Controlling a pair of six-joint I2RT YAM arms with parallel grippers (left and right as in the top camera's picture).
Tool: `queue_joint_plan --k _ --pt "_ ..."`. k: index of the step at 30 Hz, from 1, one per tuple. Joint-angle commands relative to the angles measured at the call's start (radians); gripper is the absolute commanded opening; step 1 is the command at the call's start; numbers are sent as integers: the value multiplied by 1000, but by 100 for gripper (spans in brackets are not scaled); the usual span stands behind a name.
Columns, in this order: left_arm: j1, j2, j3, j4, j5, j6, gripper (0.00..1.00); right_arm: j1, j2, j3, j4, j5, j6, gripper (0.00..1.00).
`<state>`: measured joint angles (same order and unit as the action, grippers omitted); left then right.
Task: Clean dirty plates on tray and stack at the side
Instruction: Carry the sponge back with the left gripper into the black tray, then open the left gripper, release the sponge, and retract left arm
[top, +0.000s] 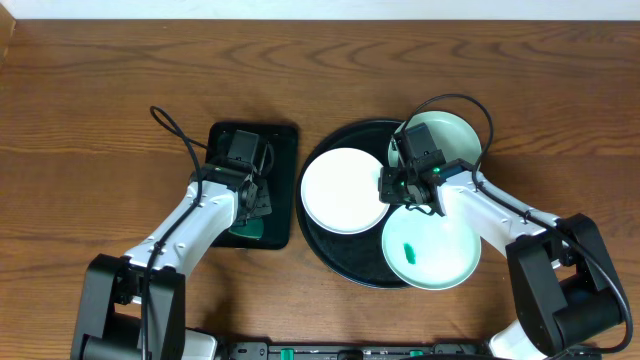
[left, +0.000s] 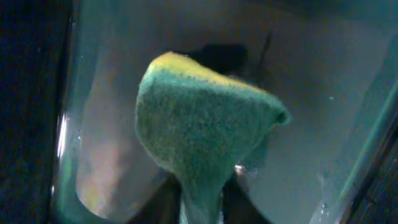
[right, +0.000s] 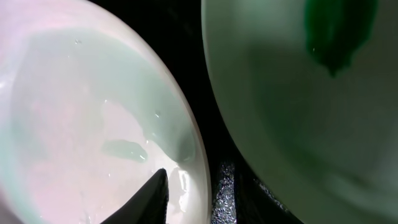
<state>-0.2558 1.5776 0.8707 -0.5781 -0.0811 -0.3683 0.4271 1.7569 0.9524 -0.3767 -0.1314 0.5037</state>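
Plates (top: 350, 178), three in all, lie crowded on the round black tray (top: 325, 245), right of middle on the wooden table (top: 100, 90). A white plate (top: 335, 200) is at 9 o'clock, a mint plate (top: 455, 135) at 1 o'clock, and a second mint plate (top: 440, 245) at 5 o'clock bears a green smear (top: 409, 252). At the tray's 9 o'clock side a small rectangular tray (top: 285, 140) sits under the left gripper (top: 257, 202), whose jaws pinch the narrow end of a green and yellow sponge (left: 199, 143). The right gripper (top: 408, 192) is where the three plates meet.

Likely trouble: both mint plates seem to overhang the tray's rim, so a nudge could tip them. The white plate looks wet and glossy, so a hold on its edge may slip. The sponge may drip on the way across.

The right jaws stand open, one tip on each side of the white plate's edge. Hard to make out: the arm hides part of the 1 o'clock plate. The left jaws are mostly cut off.
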Motion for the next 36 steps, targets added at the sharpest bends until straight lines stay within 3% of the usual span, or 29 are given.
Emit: queue_joint_plan --k 1,4,14,18,19,21,36 --pt "4 3 -6 1 -6 -10 31 9 2 -3 -1 0 -5 33" --pt "4 3 -5 1 -6 -5 40 9 2 -3 0 0 -29 33" --pt "4 -31 71 -64 -8 13 40 9 2 -3 -1 0 -39 35" --pt "4 -65 81 -62 -6 12 35 9 2 -3 0 0 -38 35" --pt "4 -71 81 -62 -6 12 29 9 2 -3 0 0 -38 35" --pt "3 -72 81 -62 -6 6 8 9 2 -3 3 0 -38 34" --pt "-72 -16 47 72 21 -26 8 9 2 -3 2 0 -39 35"
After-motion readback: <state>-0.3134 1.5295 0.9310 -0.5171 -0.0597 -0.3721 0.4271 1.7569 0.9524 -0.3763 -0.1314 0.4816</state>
